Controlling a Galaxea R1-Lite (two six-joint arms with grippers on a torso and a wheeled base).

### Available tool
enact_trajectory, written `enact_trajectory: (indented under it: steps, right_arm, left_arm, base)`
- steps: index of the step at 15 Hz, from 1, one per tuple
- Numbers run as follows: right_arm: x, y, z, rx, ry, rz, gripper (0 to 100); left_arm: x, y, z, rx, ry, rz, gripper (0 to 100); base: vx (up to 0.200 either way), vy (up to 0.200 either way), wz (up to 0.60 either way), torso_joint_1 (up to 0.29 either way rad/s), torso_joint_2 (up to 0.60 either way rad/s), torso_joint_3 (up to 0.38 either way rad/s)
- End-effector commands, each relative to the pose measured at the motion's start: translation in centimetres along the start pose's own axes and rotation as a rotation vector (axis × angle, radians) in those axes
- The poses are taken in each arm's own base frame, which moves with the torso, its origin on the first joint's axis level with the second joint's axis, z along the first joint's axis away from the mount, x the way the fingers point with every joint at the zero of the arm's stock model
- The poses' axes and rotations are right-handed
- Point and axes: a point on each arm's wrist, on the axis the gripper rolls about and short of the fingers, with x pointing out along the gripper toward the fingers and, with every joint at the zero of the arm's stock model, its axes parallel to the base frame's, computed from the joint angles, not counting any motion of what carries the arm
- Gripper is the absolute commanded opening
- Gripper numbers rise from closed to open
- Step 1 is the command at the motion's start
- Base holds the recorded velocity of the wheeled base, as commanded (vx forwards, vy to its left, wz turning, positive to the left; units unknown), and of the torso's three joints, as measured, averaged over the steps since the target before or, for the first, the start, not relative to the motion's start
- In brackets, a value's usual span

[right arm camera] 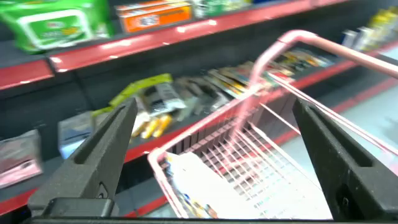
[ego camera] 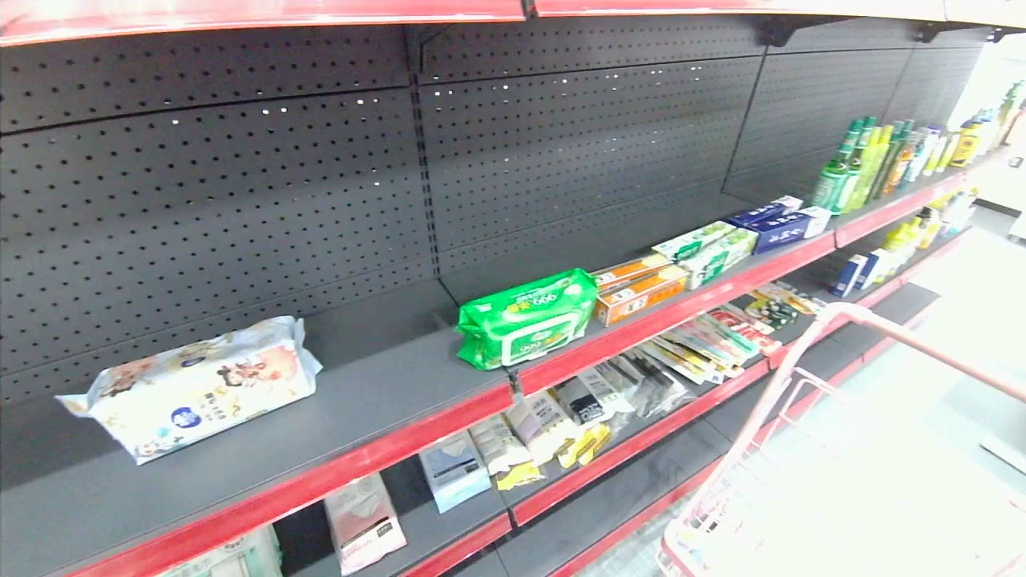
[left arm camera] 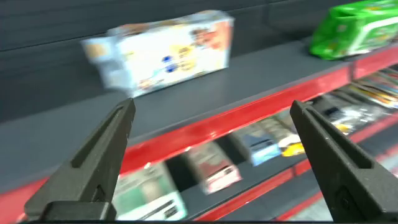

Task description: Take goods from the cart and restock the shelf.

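Observation:
A pink wire cart point(ego camera: 809, 449) stands at the lower right in front of the shelf point(ego camera: 385, 393). On the grey shelf board lie a white wipes pack point(ego camera: 196, 385) at the left and a green wipes pack point(ego camera: 525, 316) in the middle. My left gripper point(left arm camera: 211, 112) is open and empty in front of the shelf's red edge, with the white wipes pack point(left arm camera: 165, 50) beyond it. My right gripper point(right arm camera: 214, 109) is open and empty above the cart point(right arm camera: 249, 162), where a white packet point(right arm camera: 189, 183) lies in the basket.
Orange, green and blue boxes point(ego camera: 705, 248) line the shelf to the right, then green bottles point(ego camera: 862, 160). The lower shelf holds packets and toothbrush packs point(ego camera: 609, 385). A wide bare stretch of board lies between the two wipes packs.

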Motion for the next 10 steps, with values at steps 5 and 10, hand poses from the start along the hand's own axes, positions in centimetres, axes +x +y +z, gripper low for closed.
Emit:
enact_trajectory:
  steps: [5,10]
  right_arm:
    - [0.01,0.00,0.01,-0.001,0.001,-0.001,100]
    - [0.15,-0.01,0.05,-0.001,0.019,0.010,100]
  left_arm:
    - [0.00,0.00,0.00,0.000,0.001,0.001,100]
    - [0.00,0.00,0.00,0.000,0.001,0.001,100]
  base:
    - [0.000,0.000,-0.60,0.001,0.00,0.002]
    - [0.000,0.000,0.00,0.000,0.00,0.000]
